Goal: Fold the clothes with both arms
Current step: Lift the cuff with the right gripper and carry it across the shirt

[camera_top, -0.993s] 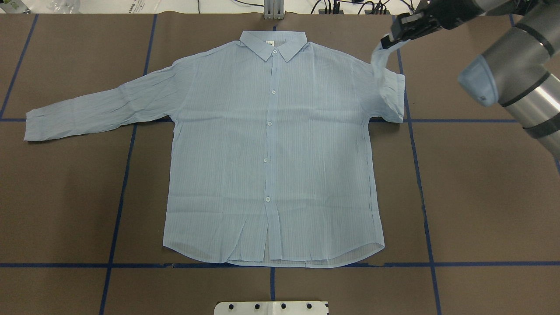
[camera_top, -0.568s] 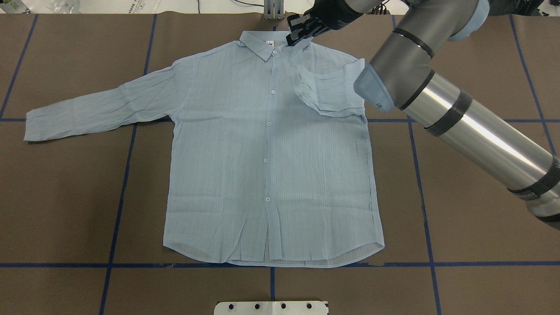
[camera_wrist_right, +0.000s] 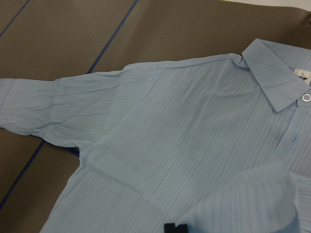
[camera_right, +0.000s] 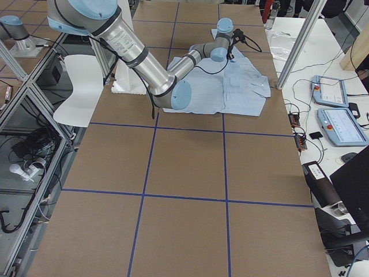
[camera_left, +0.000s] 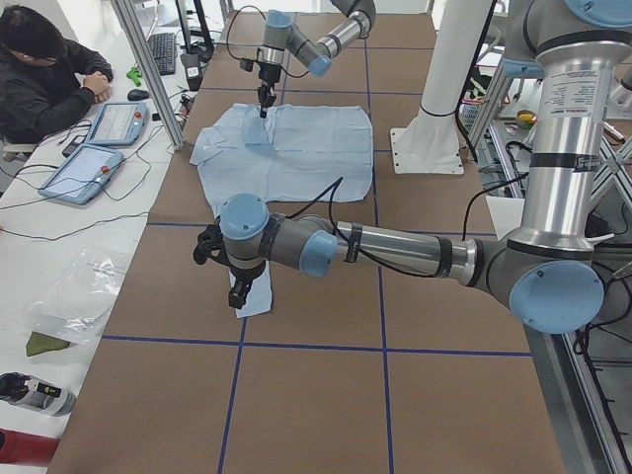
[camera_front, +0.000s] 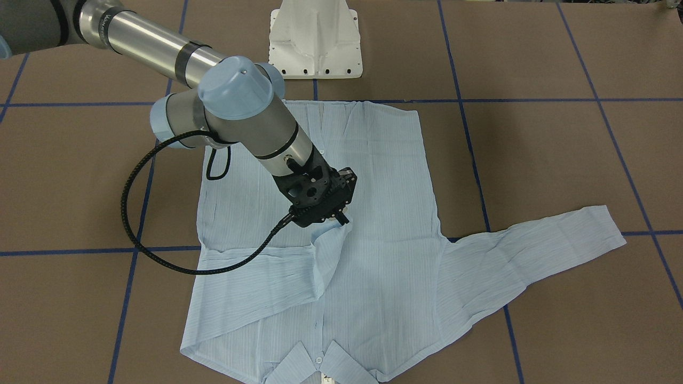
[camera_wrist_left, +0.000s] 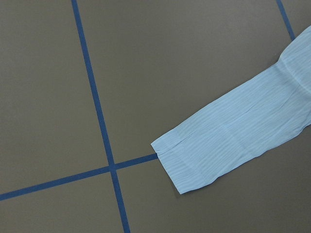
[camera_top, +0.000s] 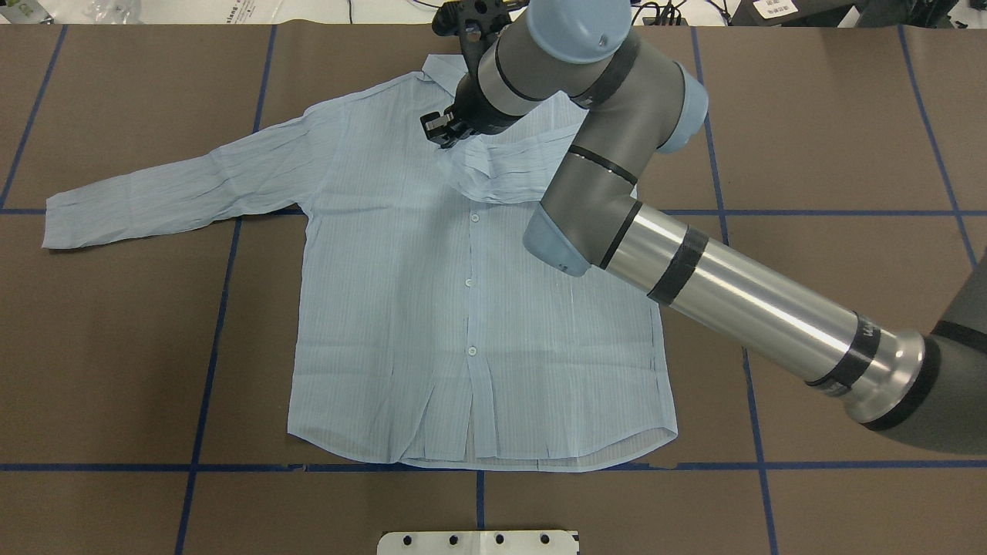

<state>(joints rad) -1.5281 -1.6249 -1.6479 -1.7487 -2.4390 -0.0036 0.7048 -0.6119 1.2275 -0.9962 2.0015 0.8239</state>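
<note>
Pale-blue, the shirt [camera_front: 373, 240] lies flat on the brown table [camera_front: 560, 160] in the front-facing view, with the right gripper [camera_front: 330, 217] clamped on its sleeve cuff [camera_front: 335, 230], held over the chest. Overhead, the right arm [camera_top: 732, 301] hides most of the collar [camera_top: 436, 73]. Only the left-end view shows the left gripper [camera_left: 239, 294], over the other cuff [camera_wrist_left: 204, 155]; its opening I cannot tell.

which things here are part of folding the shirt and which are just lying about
Job: shirt, right gripper holding its sleeve, left gripper above the other sleeve.
Lying about: tablets, keyboard, plastic bag on the side bench.
</note>
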